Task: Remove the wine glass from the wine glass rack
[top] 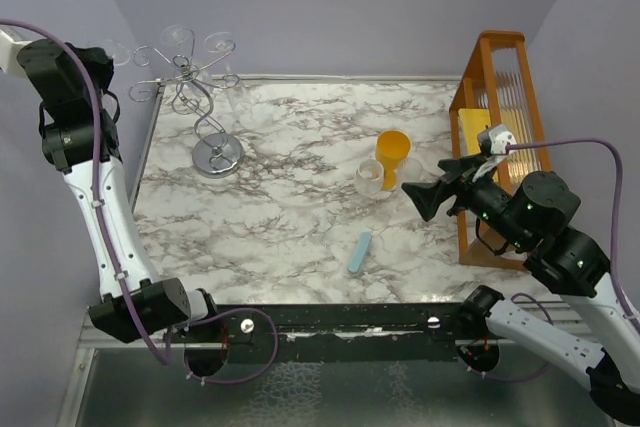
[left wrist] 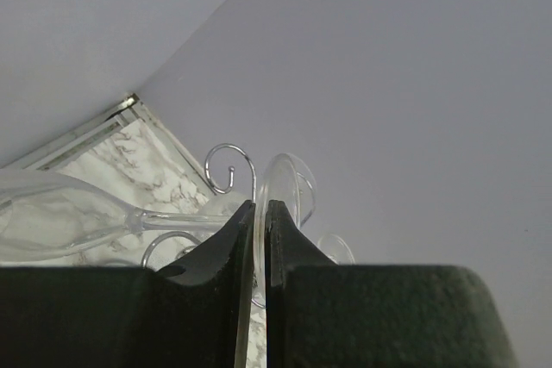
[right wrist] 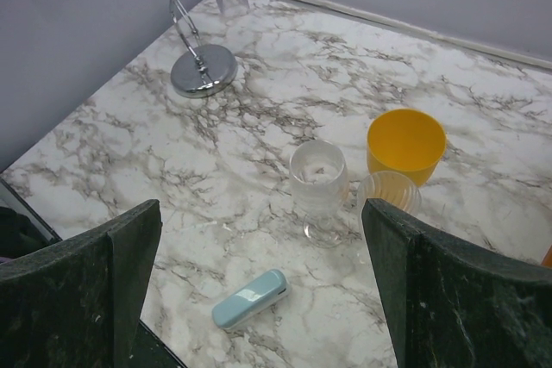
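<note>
The left arm's (top: 98, 197) dark jaws fill the foreground of the wrist view, pinched to a sliver on what looks like the round foot of the wine glass (left wrist: 103, 217). From the jaws the glass's long axis runs to nine o'clock in that view, stem first and then the bowl, with the marble desk (top: 300, 137) behind it. The glass therefore appears to hang bowl-down and foot-up from the left gripper, already off the wine glass rack (top: 218, 155).

One of the rack's curled wire ends shows just beyond the jaw tips at eleven o'clock, close beside the foot. Whether wire and foot touch cannot be told. Seen from above, the glass is to the left of the rack's shiny round base, at the desk's far left corner, and the left arm is the one on it.

The coming move likely turns on this: the glass must be carried further away from the rack, with the foot kept clear of the curl or, if they touch, slid clear of it. Other clear glasses (top: 178, 39) hang on the rack's arms, near enough to be knocked.

Well apart, at three o'clock on the desk, the right arm (top: 525, 212) has its jaws spread wide and empty. They point toward a yellow cup (top: 392, 150), a clear goblet (top: 369, 178) and a pale blue bar (top: 361, 251), beside an orange wooden rack (top: 500, 127).
</note>
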